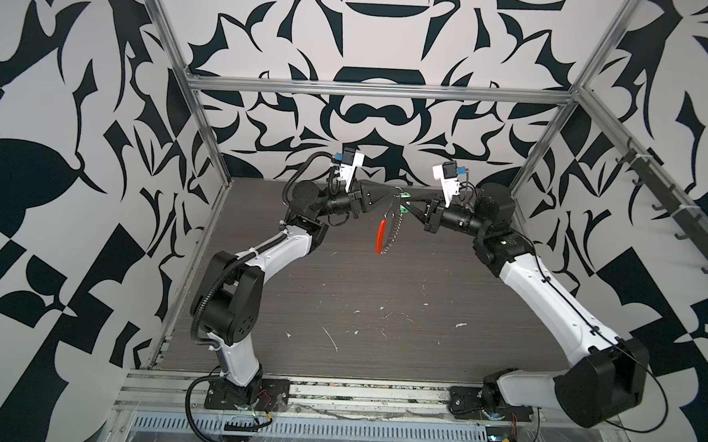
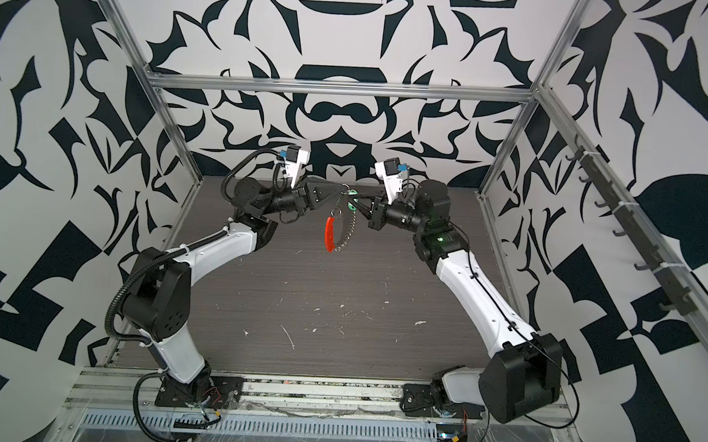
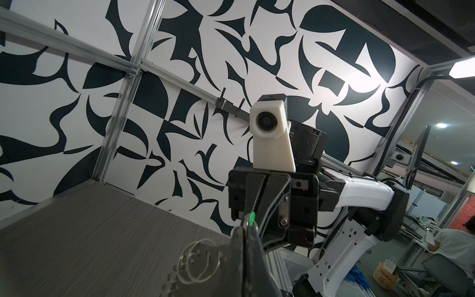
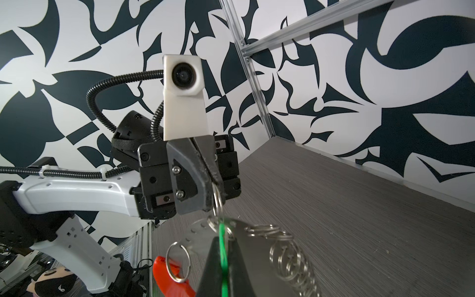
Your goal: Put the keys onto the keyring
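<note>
In both top views the two arms meet tip to tip above the far middle of the table. My left gripper (image 1: 392,193) (image 3: 245,228) is shut on a small ring at the top of the keyring (image 1: 394,228) (image 2: 349,230). The loop hangs edge-on below it, with its red segment (image 1: 380,236) (image 4: 169,279) and a row of silvery rings (image 4: 289,255) (image 3: 198,259). My right gripper (image 1: 408,203) (image 4: 222,239) is shut on the green keys tag (image 1: 403,210) (image 2: 350,206) (image 4: 223,257), edge-on between its fingers. The tag's end (image 3: 252,217) sits right at the held ring.
The dark wood-grain table (image 1: 360,305) with white scuff marks lies well below the hanging loop. Aluminium frame posts stand at the back corners. A black hook rail (image 1: 677,214) runs along the right wall.
</note>
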Action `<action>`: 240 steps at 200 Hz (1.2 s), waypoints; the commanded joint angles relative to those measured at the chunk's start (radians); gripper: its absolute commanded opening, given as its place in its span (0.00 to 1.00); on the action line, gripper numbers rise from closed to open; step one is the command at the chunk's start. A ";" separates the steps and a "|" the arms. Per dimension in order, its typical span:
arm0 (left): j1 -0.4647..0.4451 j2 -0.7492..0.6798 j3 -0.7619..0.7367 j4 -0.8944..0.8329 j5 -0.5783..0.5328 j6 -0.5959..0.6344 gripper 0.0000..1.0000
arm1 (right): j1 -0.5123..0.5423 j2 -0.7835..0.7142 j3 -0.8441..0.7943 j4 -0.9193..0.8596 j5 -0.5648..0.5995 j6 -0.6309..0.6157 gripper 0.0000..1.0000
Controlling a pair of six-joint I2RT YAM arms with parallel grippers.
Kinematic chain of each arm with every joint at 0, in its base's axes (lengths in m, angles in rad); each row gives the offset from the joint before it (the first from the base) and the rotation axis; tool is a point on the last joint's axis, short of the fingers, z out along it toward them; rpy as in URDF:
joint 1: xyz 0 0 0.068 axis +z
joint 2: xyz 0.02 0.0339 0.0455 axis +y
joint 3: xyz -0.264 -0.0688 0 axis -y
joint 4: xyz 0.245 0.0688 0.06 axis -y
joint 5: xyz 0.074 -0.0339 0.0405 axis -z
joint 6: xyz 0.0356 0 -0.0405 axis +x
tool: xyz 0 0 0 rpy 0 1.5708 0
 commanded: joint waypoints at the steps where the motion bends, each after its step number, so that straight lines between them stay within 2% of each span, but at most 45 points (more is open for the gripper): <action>1: 0.009 -0.020 0.006 0.039 0.000 -0.007 0.00 | -0.012 -0.015 0.077 0.057 0.018 -0.014 0.00; 88: 0.004 0.003 0.012 0.065 0.003 -0.032 0.00 | -0.012 -0.046 0.109 -0.028 0.118 -0.110 0.00; 176: -0.024 0.046 0.057 0.065 -0.011 -0.030 0.00 | 0.040 -0.011 0.099 0.038 0.090 -0.063 0.00; 240: -0.024 0.034 0.048 0.048 -0.014 -0.012 0.00 | 0.040 -0.062 0.074 -0.029 0.130 -0.137 0.00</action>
